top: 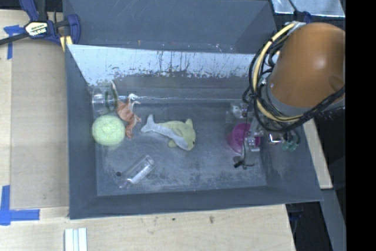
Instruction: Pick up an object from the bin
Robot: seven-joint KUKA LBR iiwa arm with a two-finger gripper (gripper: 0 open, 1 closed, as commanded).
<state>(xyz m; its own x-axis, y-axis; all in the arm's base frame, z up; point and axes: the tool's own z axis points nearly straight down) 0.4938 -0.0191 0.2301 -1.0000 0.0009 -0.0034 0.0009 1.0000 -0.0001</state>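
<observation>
My gripper (247,157) is low at the right side of the bin, its dark fingertips near the floor. A magenta rounded thing (237,135) lies right beside the fingers, on their left, partly covered by them. Whether it sits between the fingers I cannot make out. Further left, at mid-floor, lies a yellow and grey soft toy shaped like a fish (173,131).
At the left lie a pale green fuzzy ball (108,130), a small orange figure (127,114) and a clear cup (103,100) at the back corner. A clear plastic tube (137,171) rests near the front. The arm's orange dome and cables hang over the right wall.
</observation>
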